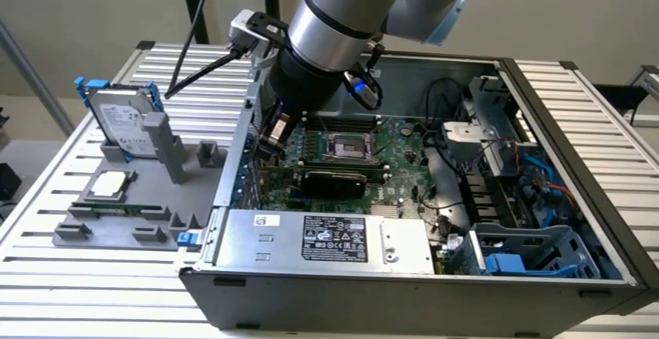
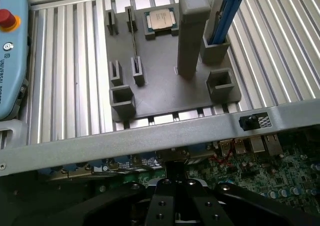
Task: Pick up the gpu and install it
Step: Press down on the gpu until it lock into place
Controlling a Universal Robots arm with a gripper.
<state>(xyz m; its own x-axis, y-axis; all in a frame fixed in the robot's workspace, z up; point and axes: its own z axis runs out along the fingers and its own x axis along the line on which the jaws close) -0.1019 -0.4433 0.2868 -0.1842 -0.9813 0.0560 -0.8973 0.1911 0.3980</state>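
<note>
The gripper (image 2: 176, 206), closed tight, sits inside the open computer case (image 1: 576, 146) near frame centre; the gpu (image 1: 332, 178) lies seated across the motherboard (image 1: 397, 142), just below the arm.

A slim rectangular expansion card with a black face and green circuit-board edge (image 1: 332, 180) is seen inside the open computer case, lying lengthwise across the green motherboard just below the processor socket, apparently seated in its slot.
</note>
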